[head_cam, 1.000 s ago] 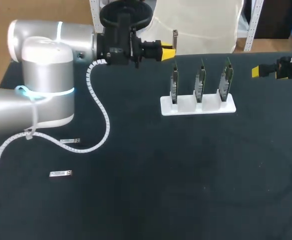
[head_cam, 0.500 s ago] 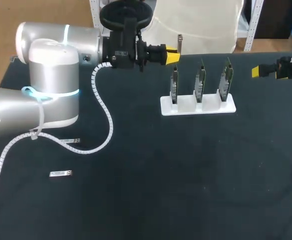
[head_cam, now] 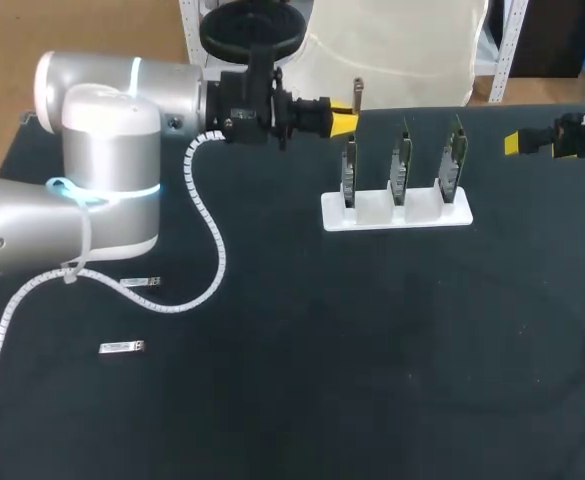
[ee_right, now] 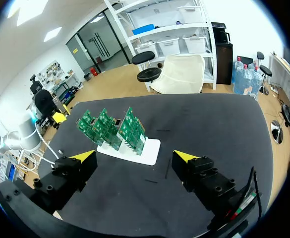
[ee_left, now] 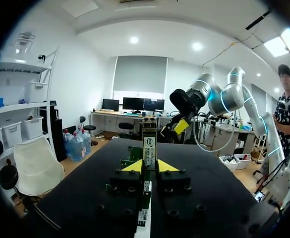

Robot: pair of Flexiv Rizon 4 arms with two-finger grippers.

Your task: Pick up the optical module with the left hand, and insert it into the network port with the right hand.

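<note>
Shifted rightward over the last second, the left gripper (head_cam: 344, 118) pinches the optical module (head_cam: 357, 92) upright, near 3 green boards (head_cam: 402, 165) in a white stand (head_cam: 397, 213); the right gripper (head_cam: 520, 144) hovers well apart. Left wrist view: both yellow tips clamp the module, boards ahead. Right wrist view: fingers spread wide, boards ahead.

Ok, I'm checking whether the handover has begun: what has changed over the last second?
The left gripper, shut on the optical module, has carried it a little rightward and lower in the head view, toward the white rack. Nothing was grasped or released. The right gripper stays open at the table's right edge; the rack and the two loose modules have not moved.
</note>
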